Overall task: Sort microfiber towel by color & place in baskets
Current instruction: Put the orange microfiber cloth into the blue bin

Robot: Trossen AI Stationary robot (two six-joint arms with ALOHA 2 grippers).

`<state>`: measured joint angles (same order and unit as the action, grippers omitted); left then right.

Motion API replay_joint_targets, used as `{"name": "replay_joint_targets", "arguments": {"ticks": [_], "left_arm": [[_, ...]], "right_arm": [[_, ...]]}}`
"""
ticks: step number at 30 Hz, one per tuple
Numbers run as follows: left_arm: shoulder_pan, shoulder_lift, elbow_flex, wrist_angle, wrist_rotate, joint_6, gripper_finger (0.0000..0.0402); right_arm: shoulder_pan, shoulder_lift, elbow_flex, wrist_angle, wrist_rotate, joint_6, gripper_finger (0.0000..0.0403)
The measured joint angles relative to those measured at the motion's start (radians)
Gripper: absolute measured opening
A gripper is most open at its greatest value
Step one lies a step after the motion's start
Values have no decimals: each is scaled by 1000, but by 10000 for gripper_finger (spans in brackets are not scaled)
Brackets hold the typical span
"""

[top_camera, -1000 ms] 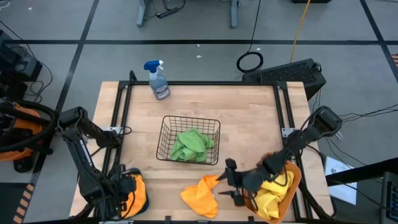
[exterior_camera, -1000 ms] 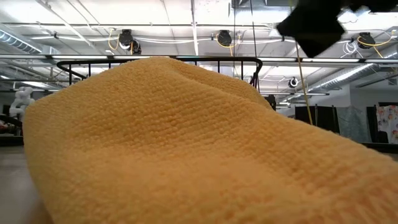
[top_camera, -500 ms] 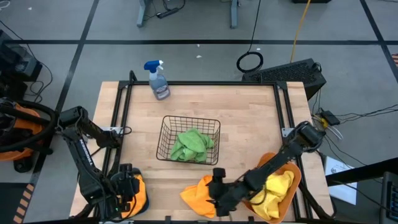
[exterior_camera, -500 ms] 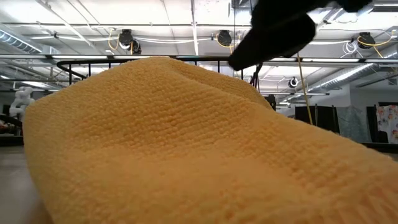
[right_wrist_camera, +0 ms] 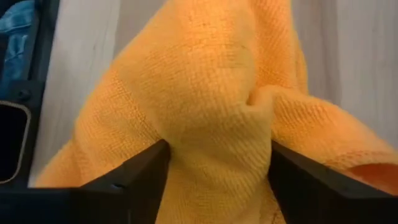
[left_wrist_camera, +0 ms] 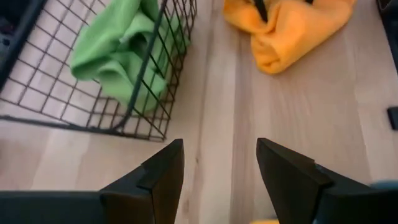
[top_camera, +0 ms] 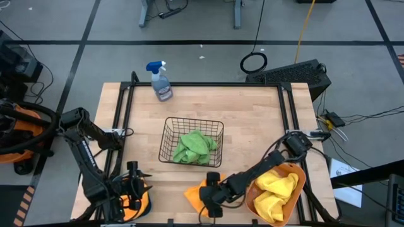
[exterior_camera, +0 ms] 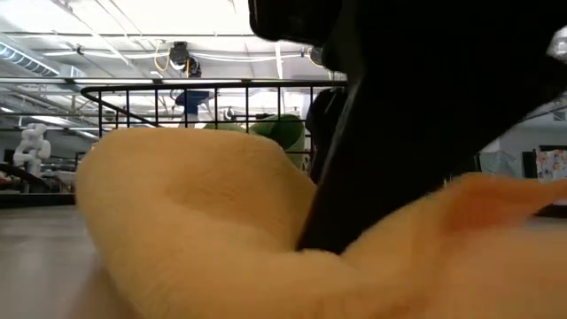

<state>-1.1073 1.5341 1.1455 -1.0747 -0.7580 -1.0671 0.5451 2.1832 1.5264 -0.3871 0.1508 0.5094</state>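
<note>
An orange towel (top_camera: 194, 197) lies crumpled on the wood near the table's near edge, also showing in the low view (exterior_camera: 195, 221) and the left wrist view (left_wrist_camera: 292, 28). My right gripper (top_camera: 209, 194) reaches over from the right and is sunk into it, open. The black wire basket (top_camera: 167, 135) at mid-table holds a green towel (top_camera: 194, 146). The orange tub (top_camera: 302, 180) at the near right holds yellow towels (top_camera: 278, 189). My left gripper (left_wrist_camera: 217, 168) is open and hovers at the near-left corner (top_camera: 134, 183) over an orange heap (top_camera: 140, 200). No teal tub shows plainly. My right gripper straddles a raised fold (right_wrist_camera: 217, 124) of the orange towel, with one finger (right_wrist_camera: 134, 177) on each side of it. It comes from the table's right, slanting down. The cloth bulges up between the fingers and is dented where they press (exterior_camera: 301, 239). The towel lies on the table.
A blue-capped spray bottle (top_camera: 160, 82) stands at the far left of the table. Black rails run along the table's left (top_camera: 120, 126) and right (top_camera: 291, 120) sides. Bare wood shows between the basket and the left arm.
My right gripper has moved toward the table's left, away from the orange tub, and down onto the orange towel. The towel's high mound has been pressed in, so the wire basket and green towel now show behind it in the low view.
</note>
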Motion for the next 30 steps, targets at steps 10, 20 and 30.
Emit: {"name": "replay_joint_targets", "arguments": {"ticks": [10, 20, 30], "left_arm": [[39, 1, 0, 239, -45, 226, 207], [71, 32, 0, 554, -48, 573, 207], [94, 50, 0, 576, -117, 643, 207]], "right_arm": [[-16, 18, 2, 0, -20, -28, 72], [-13, -6, 14, 36, 15, -102, 12], [30, -206, 33, -1, 284, -268, 3]]}}
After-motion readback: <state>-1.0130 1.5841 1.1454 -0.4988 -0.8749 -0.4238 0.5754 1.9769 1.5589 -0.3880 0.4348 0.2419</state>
